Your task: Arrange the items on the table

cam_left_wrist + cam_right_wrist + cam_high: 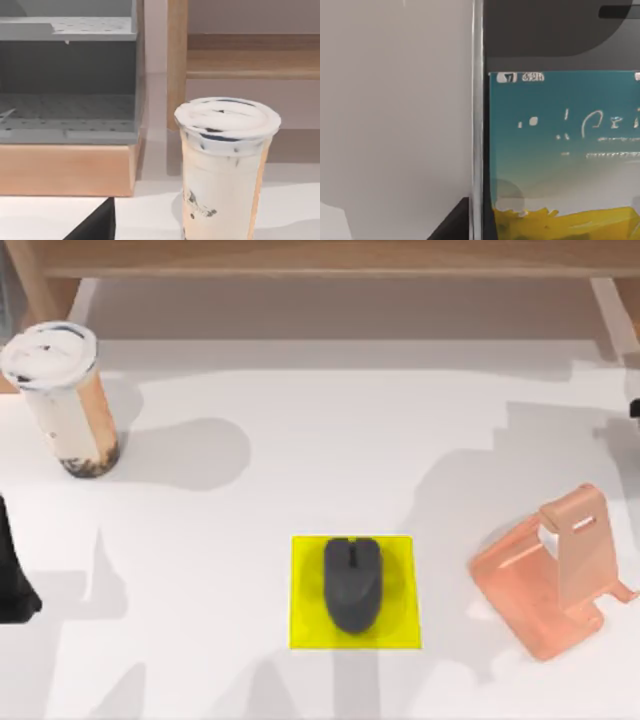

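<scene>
mouse: the dark grey mouse [352, 584] lies on the yellow pad [306, 625] near the front edge of the table [300, 460], about midway along it. this part looks done.
cup: the white-lidded cup [62, 398] of brown milky drink stands upright by the table's back left corner, just in front of the wooden shelf [330, 258]. in the left wrist view the cup [225, 165] is close ahead, with the shelf's upright post [177, 65] behind it. nothing holds it, and it looks not yet placed.
phone: the phone [560, 150] sits very close to the camera in the right wrist view, silver edge and teal and yellow screen plain to see, over a pale surface. i cannot tell whether it lies on the table or is being gripped.
stand: the copper-pink stand [555, 575] sits near the front right corner, with no phone on it, so that step seems left to do.
left arm: a dark part at the table's left edge [15, 575], in front of the cup; whether its pincer is released or clenched i cannot tell.
right arm: a dark bit at the table's right edge [634, 410], behind the stand; its pincer's state i cannot tell.
progress: judged roughly a third done, mouse settled, phone and cup remaining.
</scene>
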